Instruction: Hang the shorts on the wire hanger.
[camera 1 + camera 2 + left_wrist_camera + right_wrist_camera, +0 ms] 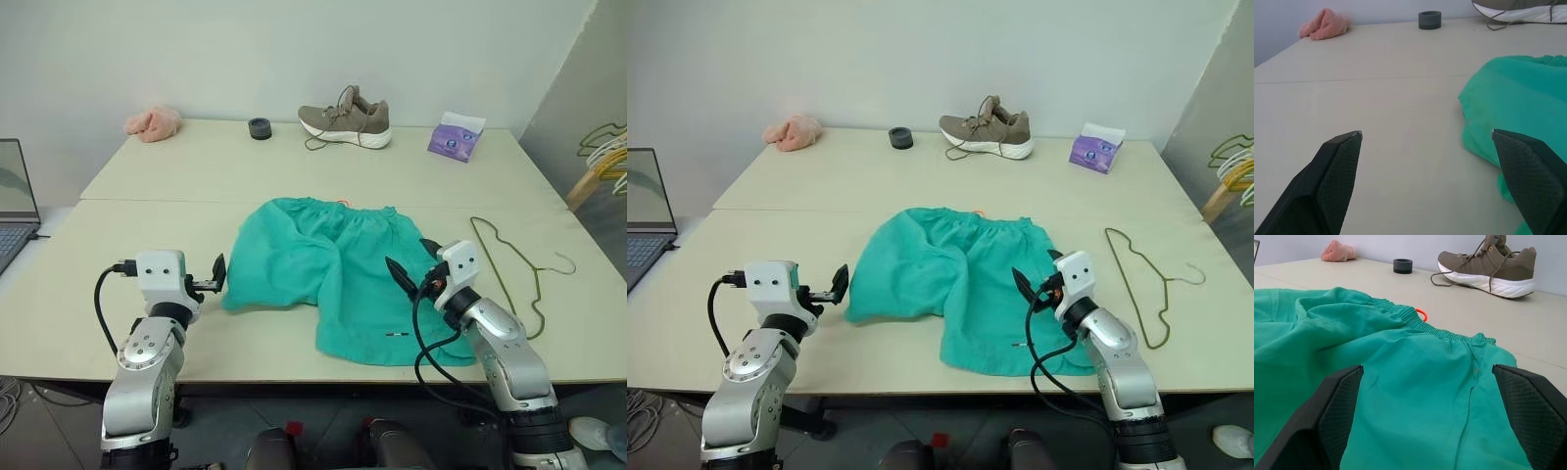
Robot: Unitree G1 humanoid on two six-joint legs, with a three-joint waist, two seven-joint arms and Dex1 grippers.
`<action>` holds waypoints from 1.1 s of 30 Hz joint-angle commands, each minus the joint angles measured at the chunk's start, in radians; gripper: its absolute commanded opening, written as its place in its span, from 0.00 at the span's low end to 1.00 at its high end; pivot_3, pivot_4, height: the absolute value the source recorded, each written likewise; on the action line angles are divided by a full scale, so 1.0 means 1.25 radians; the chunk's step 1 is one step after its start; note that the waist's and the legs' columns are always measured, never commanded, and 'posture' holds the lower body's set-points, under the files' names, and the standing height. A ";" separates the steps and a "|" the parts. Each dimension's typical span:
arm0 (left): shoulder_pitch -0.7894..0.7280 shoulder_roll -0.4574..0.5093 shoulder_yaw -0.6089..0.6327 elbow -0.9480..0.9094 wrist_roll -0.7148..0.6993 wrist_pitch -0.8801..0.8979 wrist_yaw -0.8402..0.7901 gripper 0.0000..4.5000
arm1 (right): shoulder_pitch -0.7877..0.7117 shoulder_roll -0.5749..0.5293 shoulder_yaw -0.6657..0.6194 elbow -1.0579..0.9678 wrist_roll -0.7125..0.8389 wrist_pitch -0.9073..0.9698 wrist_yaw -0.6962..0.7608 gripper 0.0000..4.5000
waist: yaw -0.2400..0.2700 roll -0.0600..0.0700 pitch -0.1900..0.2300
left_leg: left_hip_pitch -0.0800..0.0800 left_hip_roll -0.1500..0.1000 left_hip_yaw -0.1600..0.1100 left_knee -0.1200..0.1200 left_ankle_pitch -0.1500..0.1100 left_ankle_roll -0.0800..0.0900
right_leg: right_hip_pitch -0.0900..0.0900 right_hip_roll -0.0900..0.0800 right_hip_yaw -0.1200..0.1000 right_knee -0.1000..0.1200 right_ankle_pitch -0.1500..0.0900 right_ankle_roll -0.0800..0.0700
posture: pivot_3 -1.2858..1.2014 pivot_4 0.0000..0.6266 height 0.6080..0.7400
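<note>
— What are your grippers doing?
— My left gripper (pixel 217 273) is hovering spread wide beside the shorts (pixel 338 279); my right gripper (pixel 411 262) is gaping over them, holding nothing.
— And the wire hanger (pixel 517 269)?
— Lying on the table (pixel 176 176), right of the shorts.

The scene is bright and evenly lit, with soft light from above. Shadows are weak: the shoe (pixel 346 121) at 12 o'clock gives only a thin dark line under its sole, and the shorts (pixel 338 277) give a faint soft edge on the pale counter (pixel 147 176). There is no strong glare on the counter. The head views are sharp over the whole picture, with straight edges. In the wrist views, the black fingers (pixel 1334 178) of the left tool are close and a little soft, and the far wall looks hazy.
</note>
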 commanded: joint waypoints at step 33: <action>-0.025 0.033 -0.034 -0.021 -0.013 -0.058 -0.131 1.00 | 0.001 -0.043 0.008 -0.082 -0.027 -0.031 0.032 1.00 | -0.003 0.000 0.000 | 0.000 0.000 0.000 0.000 0.000 0.000 | 0.000 0.000 0.000 0.000 0.000 0.000 | 0.52 0.12 1.00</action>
